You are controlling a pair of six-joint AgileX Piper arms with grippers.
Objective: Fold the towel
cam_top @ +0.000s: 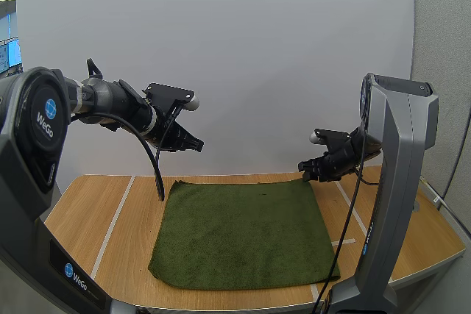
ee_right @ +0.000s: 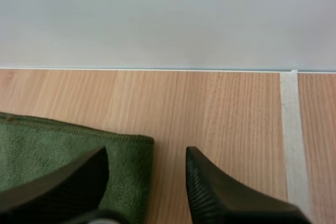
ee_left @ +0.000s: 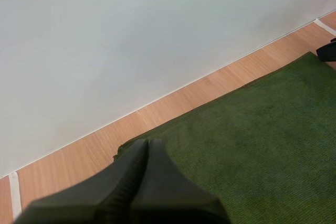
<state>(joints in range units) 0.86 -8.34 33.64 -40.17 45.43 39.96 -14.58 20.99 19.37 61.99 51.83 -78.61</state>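
A dark green towel point(cam_top: 243, 229) lies spread flat on the wooden table point(cam_top: 85, 211). My left gripper point(cam_top: 199, 145) hangs in the air above the towel's far left corner. In the left wrist view its fingers point(ee_left: 147, 150) lie together as one dark wedge, shut on nothing, with the towel point(ee_left: 252, 135) beneath. My right gripper point(cam_top: 302, 169) is low at the towel's far right corner. It is open point(ee_right: 146, 151), one finger point(ee_right: 79, 177) over the towel point(ee_right: 52, 140) and the other over bare wood just beside the corner.
White tape lines point(cam_top: 118, 218) run across the table on both sides of the towel; one tape line point(ee_right: 291, 129) lies right of my right gripper. A white wall stands just behind the table's far edge. Bare wood flanks the towel.
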